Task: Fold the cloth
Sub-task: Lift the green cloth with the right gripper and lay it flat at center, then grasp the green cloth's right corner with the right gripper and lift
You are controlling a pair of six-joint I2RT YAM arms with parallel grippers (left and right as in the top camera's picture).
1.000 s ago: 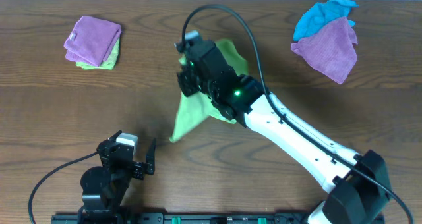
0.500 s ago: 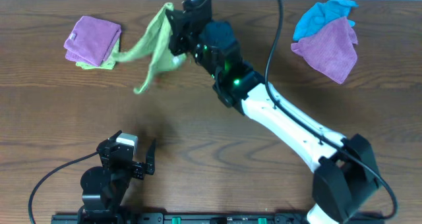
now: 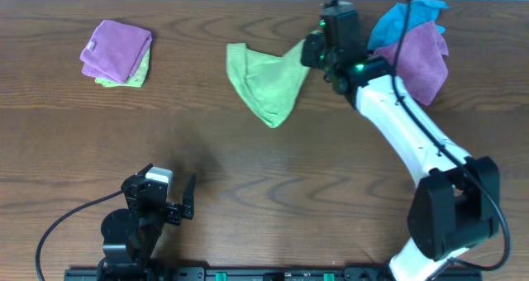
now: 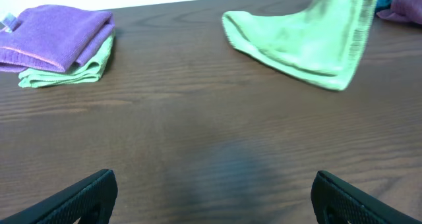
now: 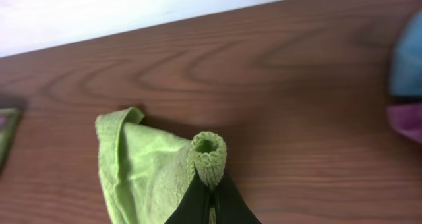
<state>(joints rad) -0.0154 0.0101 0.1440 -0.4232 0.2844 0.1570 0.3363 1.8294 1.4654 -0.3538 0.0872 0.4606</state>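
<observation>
Swung rightward, the right fingers (image 5: 211, 199) now hover at the tabletop's (image 3: 248, 173) far edge, clenched on one corner of the lime-green cloth (image 3: 269, 87). It drapes as a triangle, top edge running left-right, tip pointing toward the robot's base. Left fingers (image 3: 171, 188) rest spread wide, empty

Wood bench (image 3: 248, 173) is carrying the cloth (image 3: 264, 87), mostly lying flat. Folded stack (image 3: 117, 51) is sitting well left of it; blue cloth (image 3: 401, 21) and purple cloth (image 3: 417, 62) are lying right of it.
</observation>
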